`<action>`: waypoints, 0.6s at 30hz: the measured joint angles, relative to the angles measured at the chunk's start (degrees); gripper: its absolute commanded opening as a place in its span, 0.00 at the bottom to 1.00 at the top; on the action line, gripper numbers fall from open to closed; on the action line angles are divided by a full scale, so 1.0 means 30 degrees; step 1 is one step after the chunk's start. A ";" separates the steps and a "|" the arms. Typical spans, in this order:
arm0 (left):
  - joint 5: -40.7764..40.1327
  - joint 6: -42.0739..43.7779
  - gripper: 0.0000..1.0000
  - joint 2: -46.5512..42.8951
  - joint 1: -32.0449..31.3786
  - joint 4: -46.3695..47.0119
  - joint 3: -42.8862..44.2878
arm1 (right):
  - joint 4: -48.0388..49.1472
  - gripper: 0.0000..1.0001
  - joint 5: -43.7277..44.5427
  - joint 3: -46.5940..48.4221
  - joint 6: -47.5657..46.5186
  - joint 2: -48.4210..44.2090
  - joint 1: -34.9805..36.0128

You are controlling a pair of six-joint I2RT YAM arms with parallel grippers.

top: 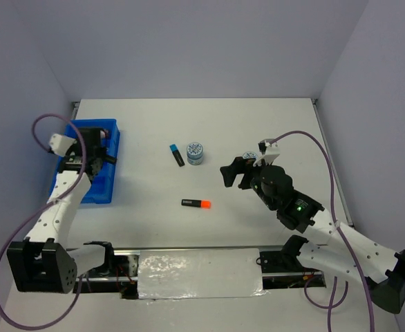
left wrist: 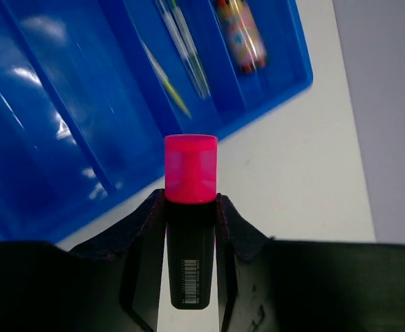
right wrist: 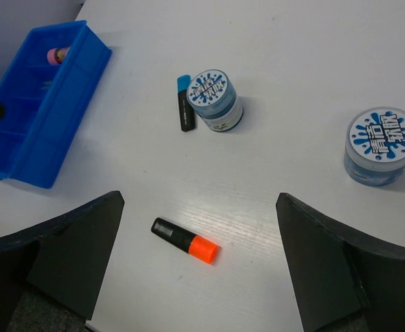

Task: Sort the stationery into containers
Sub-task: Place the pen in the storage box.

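While the pink-capped highlighter (left wrist: 191,169) hangs at the tray's rim, the drop-off step is in hand.
Its black barrel is clamped between the fingers of the left gripper (left wrist: 191,200), with the cap pointing to 12 o'clock in the wrist view. The blue tray (left wrist: 57,138) spreads from 9 to 1 o'clock beyond it, with thin pens (left wrist: 182,62) in a compartment at 12 and a patterned tube (left wrist: 242,34) at 1. By my judgement the next move calls for carrying the highlighter forward over a free compartment, lowering it, then letting go. Seen from above, the tray sits at 9 o'clock on the table (top: 258,124). The right gripper (right wrist: 199,207), spread wide and holding nothing, hovers toward 3 o'clock. Below it lie the orange-capped highlighter (right wrist: 186,242), the blue-capped highlighter (right wrist: 184,104) and two lidded jars (right wrist: 215,100), not yet sorted.
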 measured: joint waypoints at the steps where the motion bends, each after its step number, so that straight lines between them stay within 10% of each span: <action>1: 0.0073 0.0153 0.00 -0.0219 0.1195 0.0066 0.0073 | 0.0044 0.99 -0.0036 0.0000 0.0000 0.0000 -0.0007; 12: 0.1719 0.0036 0.06 0.2543 0.7380 0.1770 -0.0758 | 0.0342 0.99 -0.0634 0.0000 -0.0073 0.0291 -0.0044; 18: 0.1588 0.0073 0.36 0.3075 0.7708 0.3206 -0.1195 | 0.0517 0.99 -0.0969 0.0000 -0.0066 0.0481 -0.0044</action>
